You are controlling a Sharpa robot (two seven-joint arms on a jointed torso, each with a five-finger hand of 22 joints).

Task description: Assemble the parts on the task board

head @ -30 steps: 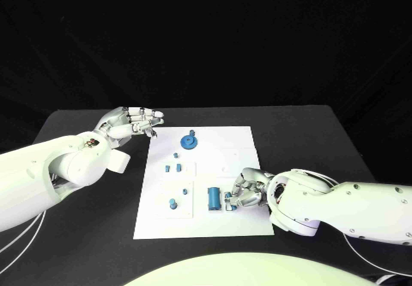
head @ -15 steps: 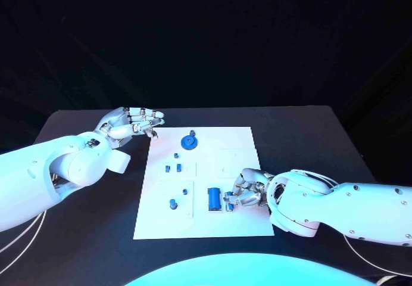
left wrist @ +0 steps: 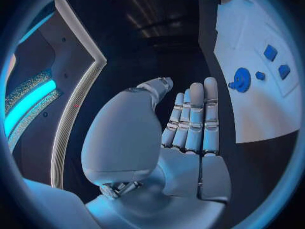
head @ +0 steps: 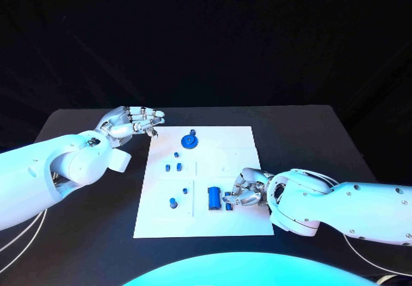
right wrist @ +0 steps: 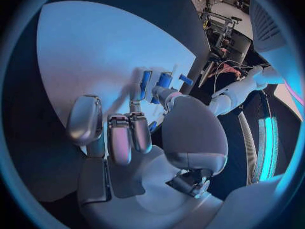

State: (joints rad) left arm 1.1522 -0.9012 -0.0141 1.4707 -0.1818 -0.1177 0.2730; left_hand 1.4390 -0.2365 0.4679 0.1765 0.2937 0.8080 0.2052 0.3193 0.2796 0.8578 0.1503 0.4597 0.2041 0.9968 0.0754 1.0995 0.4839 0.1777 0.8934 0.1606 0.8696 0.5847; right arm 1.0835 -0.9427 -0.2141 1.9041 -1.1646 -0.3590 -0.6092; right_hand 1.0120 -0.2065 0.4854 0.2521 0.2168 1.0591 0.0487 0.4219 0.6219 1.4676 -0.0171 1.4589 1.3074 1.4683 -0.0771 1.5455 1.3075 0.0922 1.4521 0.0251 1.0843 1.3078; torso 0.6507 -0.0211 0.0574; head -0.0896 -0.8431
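The white task board (head: 231, 149) lies mid-table. On it are a blue gear (head: 189, 141), a blue cylinder (head: 213, 198) and several small blue parts (head: 173, 167). My right hand (head: 246, 189) hovers over the board's near right part, right of the cylinder. Its curled fingers are above a small blue part (head: 228, 205) on the board. In the right wrist view the bent fingers (right wrist: 121, 137) hide most of that part. My left hand (head: 130, 123) hovers off the board's far left corner and holds nothing. Its fingers (left wrist: 193, 117) stretch out beside the gear (left wrist: 241, 79).
The black table (head: 318, 143) surrounds the board, with bare surface to the right and behind. My left forearm (head: 69, 164) lies along the board's left side. The right forearm (head: 343, 205) covers the near right table area.
The right hand's fingers have shifted slightly above the small blue part. The left hand has stayed where it was.
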